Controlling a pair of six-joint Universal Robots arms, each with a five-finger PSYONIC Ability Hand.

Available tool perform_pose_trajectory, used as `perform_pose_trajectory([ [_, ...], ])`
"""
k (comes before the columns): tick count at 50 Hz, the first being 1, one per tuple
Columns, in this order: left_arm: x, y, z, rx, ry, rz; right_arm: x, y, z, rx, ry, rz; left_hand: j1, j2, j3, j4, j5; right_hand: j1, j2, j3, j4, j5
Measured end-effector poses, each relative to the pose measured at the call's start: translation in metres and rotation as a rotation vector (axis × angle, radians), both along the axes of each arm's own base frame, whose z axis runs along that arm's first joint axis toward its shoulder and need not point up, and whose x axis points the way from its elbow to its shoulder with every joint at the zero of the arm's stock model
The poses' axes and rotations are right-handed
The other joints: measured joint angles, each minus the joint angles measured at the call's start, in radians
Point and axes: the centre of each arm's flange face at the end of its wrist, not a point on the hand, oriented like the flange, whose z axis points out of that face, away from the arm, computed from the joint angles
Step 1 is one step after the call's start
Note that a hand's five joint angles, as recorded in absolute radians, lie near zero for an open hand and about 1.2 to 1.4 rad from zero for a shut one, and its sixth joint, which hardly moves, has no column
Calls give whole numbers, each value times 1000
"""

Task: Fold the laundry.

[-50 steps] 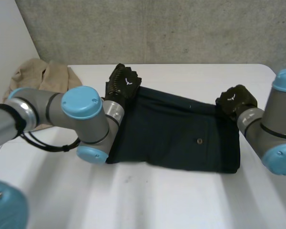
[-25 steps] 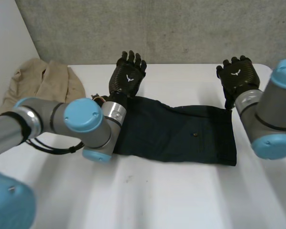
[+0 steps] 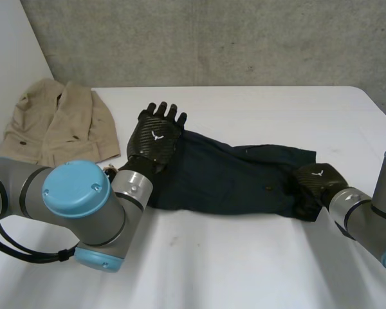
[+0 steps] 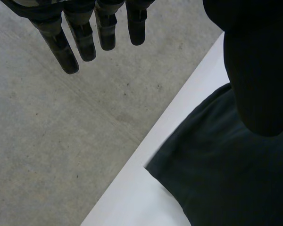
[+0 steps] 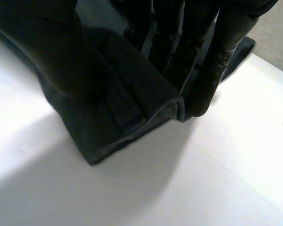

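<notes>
Pinching the right end of the navy shorts [image 3: 238, 180] on the white table [image 3: 244, 264], your right hand [image 3: 316, 183] should lift evenly; first lower your open, empty left hand [image 3: 153, 138] onto their left end.

Matt dark cloth garment [image 3: 238, 183] on a smooth white table [image 3: 244, 270]; beige cloth jacket [image 3: 58, 119], rough grey concrete wall [image 3: 212, 38]

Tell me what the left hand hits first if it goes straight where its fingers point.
The way looks free: the left hand, open over the dark garment's end, points past the white table's far edge toward the grey concrete wall, probably the first thing met; depth is unclear.
</notes>
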Motion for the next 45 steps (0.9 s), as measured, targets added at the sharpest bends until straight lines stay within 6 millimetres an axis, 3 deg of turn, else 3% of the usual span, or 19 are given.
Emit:
perform_pose_trajectory([
  [8,4,0,9,-12,6,21,-29,-19,14,-99,67,-93,0,0,0,0,0,58,44,41,58,56],
  [15,9,6,22,-18,12,26,-75,-32,35,-189,299,-129,0,0,0,0,0,78,54,41,58,65],
  [18,11,9,26,-15,10,26,-79,-35,41,-217,384,-104,0,0,0,0,0,80,58,41,58,69],
  [20,12,11,28,-13,10,26,-72,-35,48,-251,428,-65,0,0,0,0,0,96,60,43,58,71],
  [23,14,13,30,-9,13,26,-47,-29,61,-322,465,27,0,0,0,0,0,98,61,46,59,73],
  [25,14,13,32,-7,18,26,-21,-21,71,-379,468,106,0,0,0,0,0,98,61,57,59,76],
  [26,15,14,34,-5,27,28,2,-11,77,-425,460,174,0,0,0,0,0,98,61,64,59,76],
  [28,15,13,37,-3,39,30,10,-7,79,-439,454,199,0,0,0,0,0,98,61,67,59,76],
  [29,15,13,38,-2,45,32,40,12,82,-487,431,303,0,0,0,0,0,98,61,67,59,76],
  [31,16,12,41,1,67,41,72,37,80,-523,404,435,0,0,0,0,0,104,61,71,59,76],
  [32,16,12,42,2,73,44,79,44,78,-528,399,467,0,0,0,0,0,104,61,71,59,76],
  [34,16,10,47,3,103,60,107,76,67,-543,374,628,0,0,0,0,0,104,50,57,49,71],
  [36,16,8,49,3,119,68,118,91,60,-544,364,701,0,0,0,0,0,96,26,29,16,53],
  [37,16,7,52,2,135,75,126,104,54,-540,355,761,0,0,0,0,0,-138,-267,-269,-274,-215],
  [38,16,6,54,1,145,80,131,113,49,-534,348,807,0,0,0,0,0,-217,-372,-376,-372,-313],
  [40,16,6,55,0,148,81,133,117,47,-529,343,825,0,0,0,0,0,-217,-372,-376,-372,-313],
  [42,14,4,60,-3,165,83,136,124,43,-492,309,844,0,0,0,0,0,-553,-739,-750,-738,-676],
  [45,11,3,64,-2,175,76,133,118,48,-449,255,794,0,0,0,0,0,-646,-881,-891,-888,-816],
])
